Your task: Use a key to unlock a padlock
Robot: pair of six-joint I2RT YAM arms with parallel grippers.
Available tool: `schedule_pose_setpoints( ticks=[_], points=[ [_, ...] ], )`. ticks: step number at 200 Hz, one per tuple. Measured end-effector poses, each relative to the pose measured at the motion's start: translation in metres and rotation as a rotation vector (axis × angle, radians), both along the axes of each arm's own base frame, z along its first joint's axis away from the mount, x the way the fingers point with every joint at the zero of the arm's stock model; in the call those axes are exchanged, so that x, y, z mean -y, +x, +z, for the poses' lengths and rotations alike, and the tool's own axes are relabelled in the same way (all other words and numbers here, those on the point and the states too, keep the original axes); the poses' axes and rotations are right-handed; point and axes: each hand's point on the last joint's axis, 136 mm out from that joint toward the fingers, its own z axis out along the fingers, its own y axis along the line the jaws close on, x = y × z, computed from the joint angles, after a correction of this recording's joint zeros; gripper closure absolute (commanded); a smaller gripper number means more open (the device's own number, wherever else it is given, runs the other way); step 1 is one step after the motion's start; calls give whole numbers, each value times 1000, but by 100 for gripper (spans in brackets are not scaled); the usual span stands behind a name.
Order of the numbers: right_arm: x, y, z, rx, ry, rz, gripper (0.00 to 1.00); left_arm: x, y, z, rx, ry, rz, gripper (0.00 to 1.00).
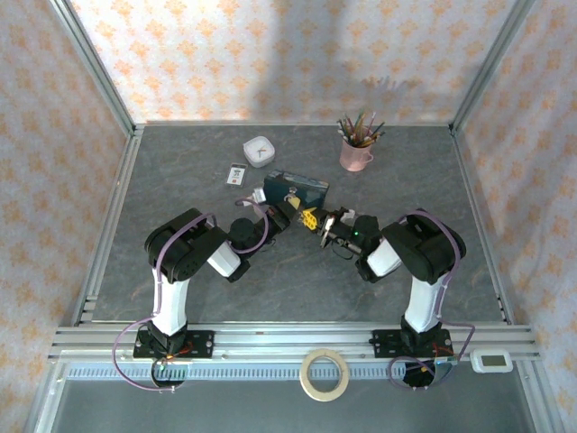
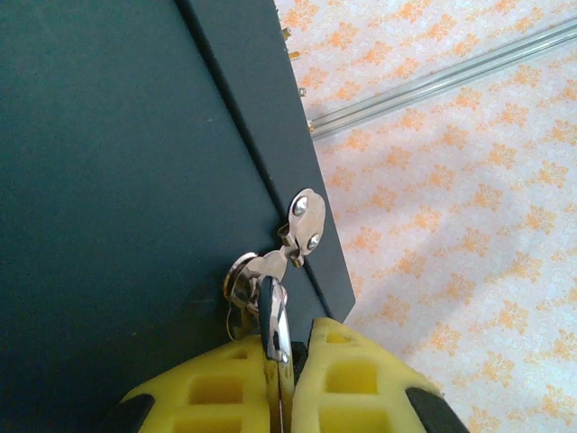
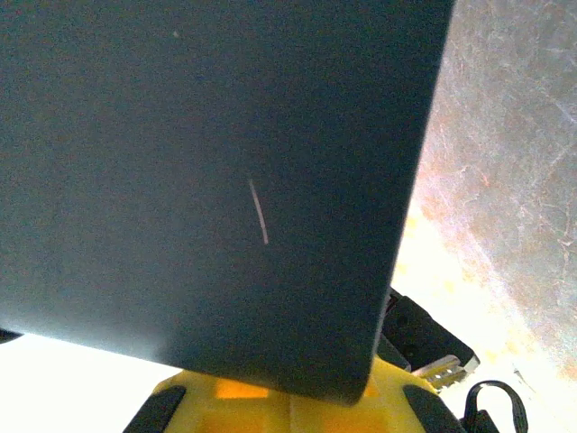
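1. The padlock [image 2: 257, 271] hangs off the small riveted hasp [image 2: 306, 219] on the edge of the blue box [image 1: 306, 188]. As far as the left wrist view shows, it is the shiny piece hooked through the little metal cluster just below that hasp, with a thin loop to one side.
2. The left claw [image 2: 287, 350] sits directly beneath the hasp, nearer the lock than the right. Its yellow fingers are pressed together on the padlock, seen edge-on with its shiny shackle.
3. The padlock's long axis points from the claw straight up at the latch, and its far end touches the cluster. The coming move probably turns on this line.
4. The right claw [image 1: 311, 219] is at the box's near edge. Its fingertips are tucked under the box, so I cannot tell whether it grips anything.
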Motion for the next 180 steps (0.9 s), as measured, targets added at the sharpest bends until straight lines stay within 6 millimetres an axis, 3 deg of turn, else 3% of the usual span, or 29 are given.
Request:
schedule_pose_setpoints(
  ticks=[42, 58, 108, 144, 180],
  points=[
    [8, -14, -24, -30, -57, -2, 81, 9, -14, -23, -62, 20, -36, 100],
    [13, -15, -24, 18, -91, -15, 73, 10, -18, -27, -73, 25, -43, 100],
    [28, -18, 2, 250, -267, -61, 60, 11, -22, -32, -97, 43, -39, 100],
    [48, -15, 6, 360, -568, -102, 59, 21, -24, -41, -136, 72, -35, 100],
    [79, -10, 33, 475, -858, -185, 57, 36, -21, -53, -199, 111, -31, 100]
  ],
)
